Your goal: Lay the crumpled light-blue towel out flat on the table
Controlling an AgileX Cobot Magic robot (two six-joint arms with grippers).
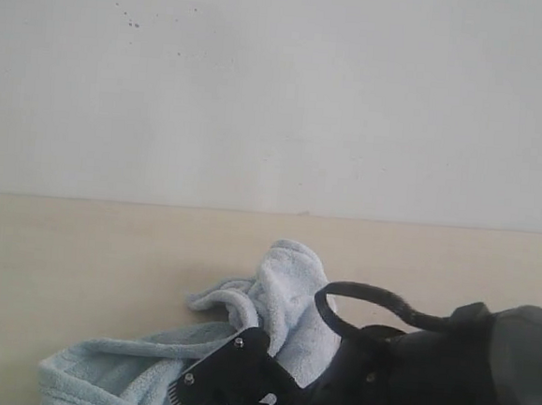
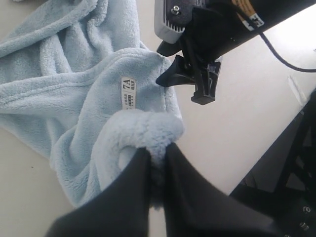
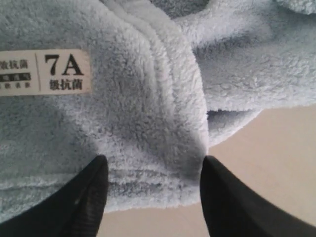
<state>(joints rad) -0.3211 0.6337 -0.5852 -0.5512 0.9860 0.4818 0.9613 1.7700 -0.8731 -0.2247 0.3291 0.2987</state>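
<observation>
Towel [image 1: 283, 288] lies crumpled on the desk [image 1: 78, 262], low and centre in the exterior view. Your left claw [image 2: 157, 163] is pinched tight on a raised fold. Your right claw [image 3: 153, 168] stands wide apart, straddling the hemmed corner beside the white label [image 3: 44, 71].

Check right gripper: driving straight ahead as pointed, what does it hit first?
The towel: its hemmed corner, near the white label, lies between the fingers of the open right gripper, so contact looks almost immediate. Depth to the table beneath is unclear.
</observation>
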